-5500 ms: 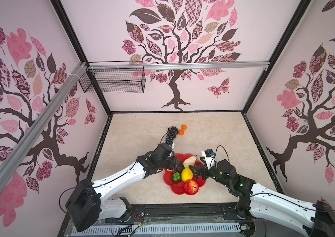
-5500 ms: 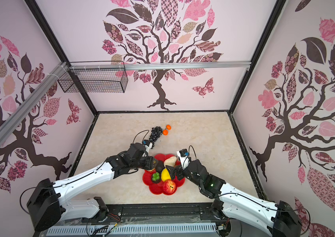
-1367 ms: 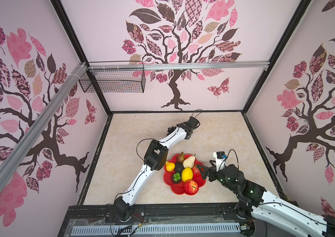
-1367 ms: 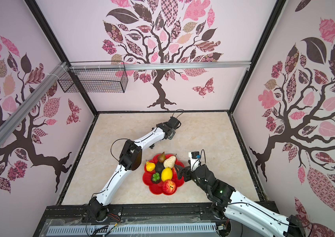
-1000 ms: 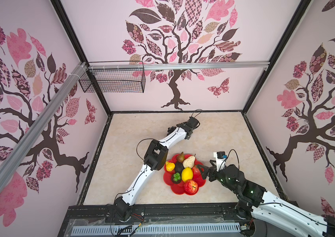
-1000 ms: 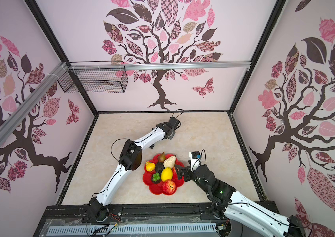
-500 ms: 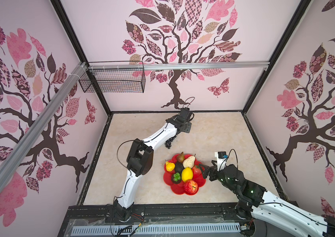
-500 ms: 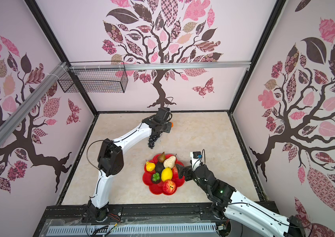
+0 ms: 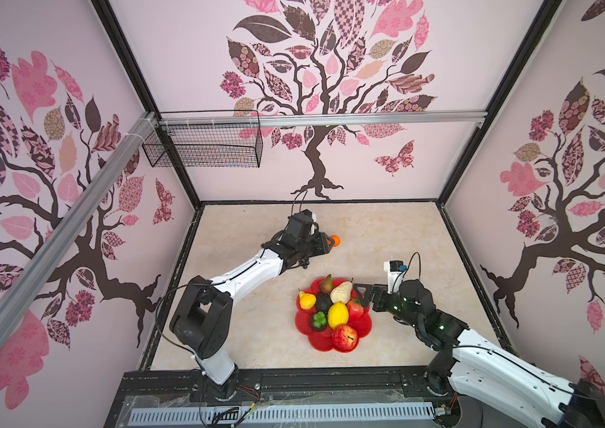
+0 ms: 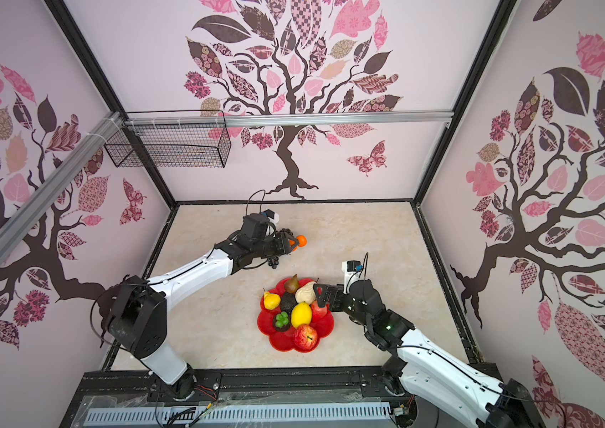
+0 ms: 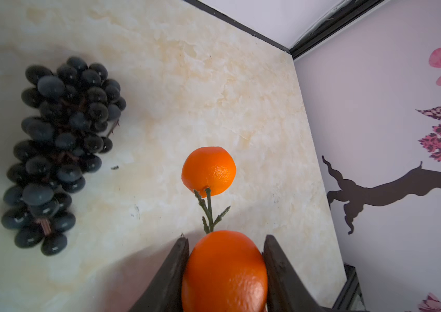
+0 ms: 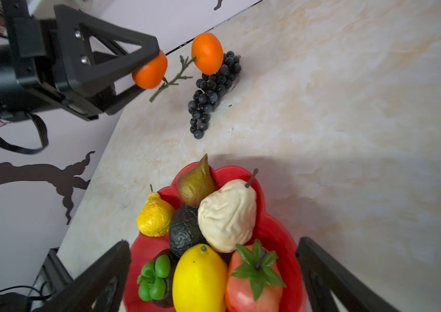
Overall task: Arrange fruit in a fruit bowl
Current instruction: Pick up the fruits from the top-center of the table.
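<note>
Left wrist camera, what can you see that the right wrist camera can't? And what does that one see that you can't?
Only the left wrist view: a close look at both jaws of the left gripper pressing the sides of the held orange.
Only the right wrist view: the red fruit bowl with its lemon, cream pear and other fruit, seen past the wide-open jaws of the right gripper.
Both: that orange, the second orange on its twig, the black grape bunch and the marble table.

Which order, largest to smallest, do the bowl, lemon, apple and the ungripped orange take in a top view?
1. Bowl.
2. Apple and lemon: they look about alike, so no ranking between them.
3. Orange, clearly smallest, though it lies farther from the camera.
</note>
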`<state>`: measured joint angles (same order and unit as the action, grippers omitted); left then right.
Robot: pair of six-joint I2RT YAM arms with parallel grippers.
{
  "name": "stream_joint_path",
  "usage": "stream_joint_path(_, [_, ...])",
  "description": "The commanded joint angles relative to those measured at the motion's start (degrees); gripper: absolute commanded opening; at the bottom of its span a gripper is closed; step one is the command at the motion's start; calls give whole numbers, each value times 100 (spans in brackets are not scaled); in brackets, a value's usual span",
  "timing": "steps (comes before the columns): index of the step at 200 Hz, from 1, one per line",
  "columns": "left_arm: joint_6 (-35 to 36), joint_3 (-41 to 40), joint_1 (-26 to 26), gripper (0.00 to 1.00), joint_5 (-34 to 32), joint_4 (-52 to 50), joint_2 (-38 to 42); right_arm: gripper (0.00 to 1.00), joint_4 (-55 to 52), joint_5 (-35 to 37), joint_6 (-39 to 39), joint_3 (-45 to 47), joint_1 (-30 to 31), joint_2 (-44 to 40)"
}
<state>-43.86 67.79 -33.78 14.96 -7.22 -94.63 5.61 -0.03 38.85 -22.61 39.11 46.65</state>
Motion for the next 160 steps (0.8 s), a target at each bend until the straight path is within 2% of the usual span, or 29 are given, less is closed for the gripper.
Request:
stream_joint_path(1, [-1285, -754, 7, 42, 620, 1441, 459, 97, 911, -541, 660, -322, -18, 381])
stream_joint_path(22, [-1941, -1338, 4, 42, 688, 2196, 750, 92, 1448, -845, 1072, -452, -18, 847])
stream_joint_path(69, [-3015, -2307, -40, 42, 458, 3491, 1213, 71, 2721, -1448, 1786, -644, 0, 1780])
stream_joint_path(116, [-3190, -2624, -137, 42, 323, 3699, 1487, 52, 3376, -1628, 2048, -779, 17, 2274])
stream_joint_path(160, [-3148, -2813, -198, 42, 255, 3619, 1692, 43, 3362, -1377, 1968, -806, 17, 2315])
